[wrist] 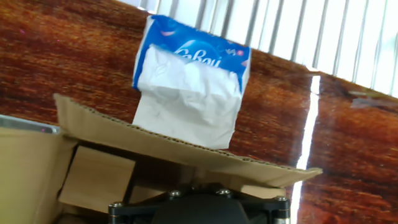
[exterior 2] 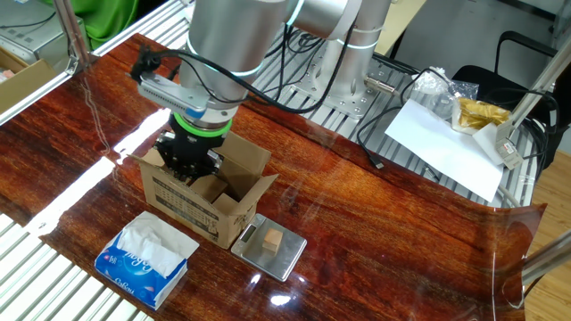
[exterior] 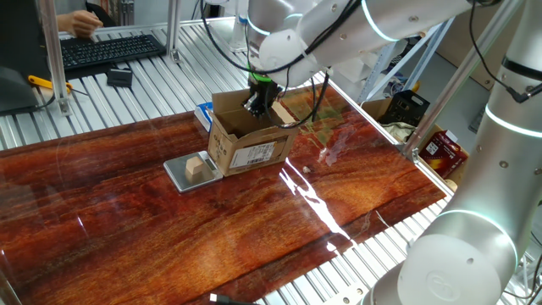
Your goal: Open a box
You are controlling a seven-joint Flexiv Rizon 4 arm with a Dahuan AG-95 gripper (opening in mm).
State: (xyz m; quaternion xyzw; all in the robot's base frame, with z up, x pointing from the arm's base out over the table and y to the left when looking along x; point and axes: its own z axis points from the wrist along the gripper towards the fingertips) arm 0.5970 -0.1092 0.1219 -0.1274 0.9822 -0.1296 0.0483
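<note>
The box [exterior: 254, 146] is a small brown cardboard carton in the middle of the wooden table, with a white barcode label [exterior: 258, 155] on its side. Its top flaps stand up and outward, so the top is open in both fixed views. My gripper [exterior: 258, 106] points straight down into the open top of the box [exterior 2: 203, 201], fingers shut, and I see nothing held between them. From the other side the gripper [exterior 2: 190, 166] sits between the raised flaps. The hand view shows my black housing [wrist: 199, 210], a cardboard flap [wrist: 155, 140] and the box's inside.
A blue-and-white tissue packet [exterior 2: 143, 259] lies on the table close beside the box. A small wooden cube [exterior 2: 272, 240] rests on a grey metal plate [exterior: 179, 175] against the box's other side. A keyboard [exterior: 110, 47] and a person's hand are beyond the table.
</note>
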